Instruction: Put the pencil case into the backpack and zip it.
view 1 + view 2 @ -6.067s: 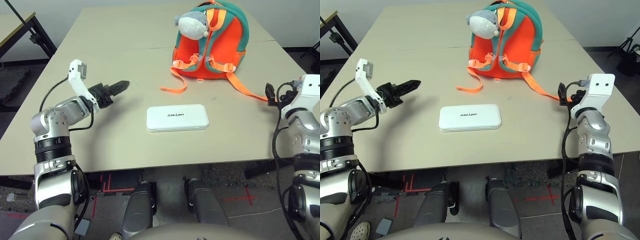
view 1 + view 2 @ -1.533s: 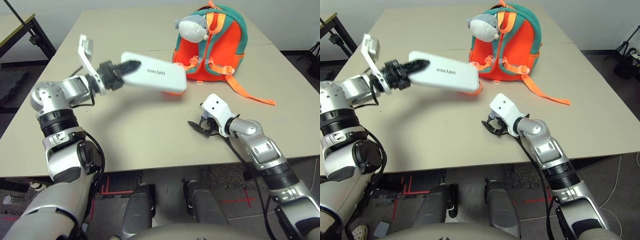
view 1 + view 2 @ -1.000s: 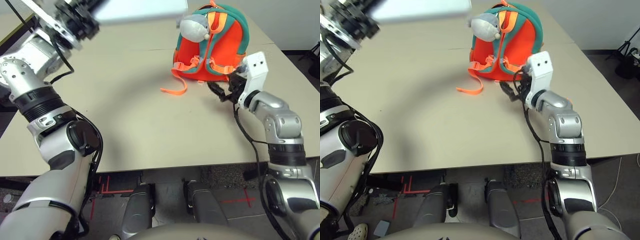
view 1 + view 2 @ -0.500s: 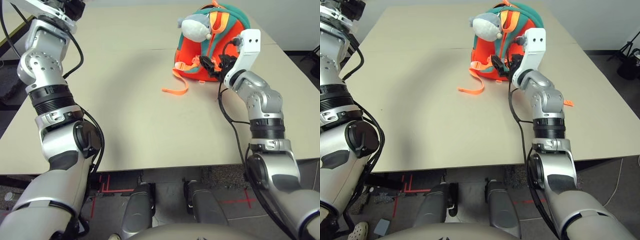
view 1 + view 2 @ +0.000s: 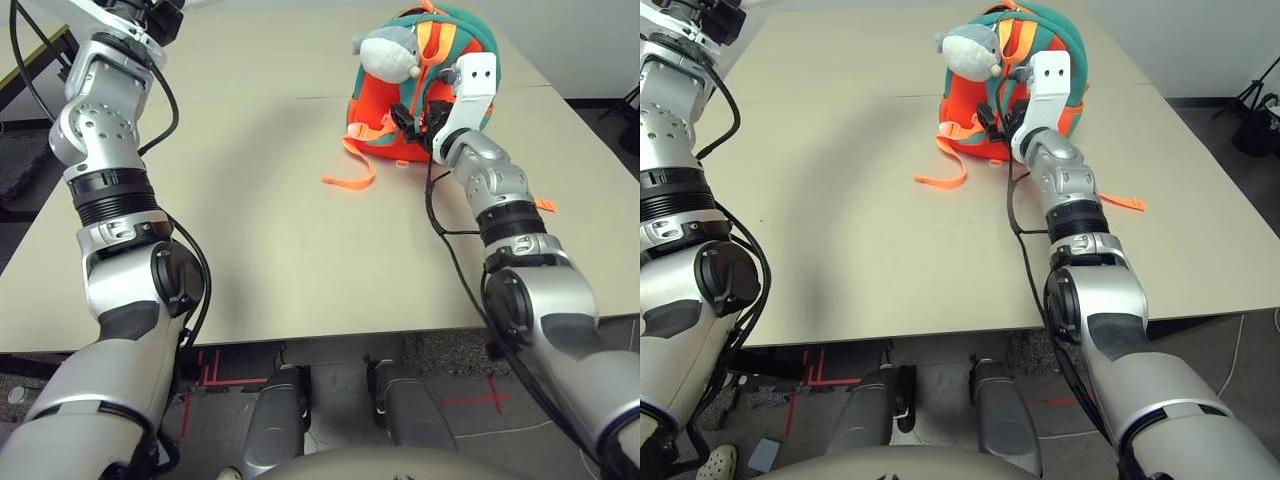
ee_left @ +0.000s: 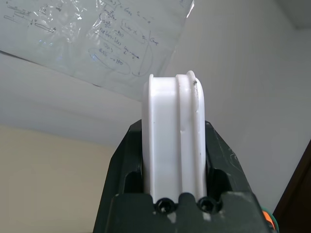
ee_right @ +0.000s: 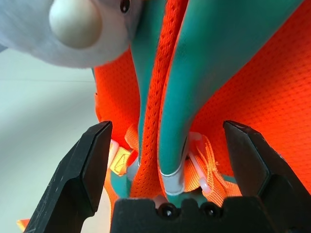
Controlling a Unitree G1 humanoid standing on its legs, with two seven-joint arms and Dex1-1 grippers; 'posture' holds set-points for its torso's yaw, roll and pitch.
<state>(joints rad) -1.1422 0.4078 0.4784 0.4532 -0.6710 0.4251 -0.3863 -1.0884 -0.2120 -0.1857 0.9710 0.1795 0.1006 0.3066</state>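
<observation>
The pencil case (image 6: 175,141) is off the counter (image 5: 250,220) now — six seconds back it lay flat at the near middle, and I have since lifted it high above the left side. In the head views it is out of sight; only the left wrist view shows it, edge-on and clamped between the left fingers (image 6: 125,174), with a wall and a whiteboard (image 6: 97,39) behind it.

The backpack (image 5: 462,60) sits at the far side of the counter, just right of the middle, its grey plush toy (image 5: 388,52) hanging at the front. My right gripper (image 7: 167,160) has swung across from the right edge over the last several seconds and is now pressed up to the front of the bag, fingers spread wide on either side of the teal and orange straps (image 7: 165,87) — nothing held yet.

So the case is in hand and the right arm is placed to work the bag. I judge the bag still has to be opened before the case can go in, and I cannot see a zipper pull from here.
</observation>
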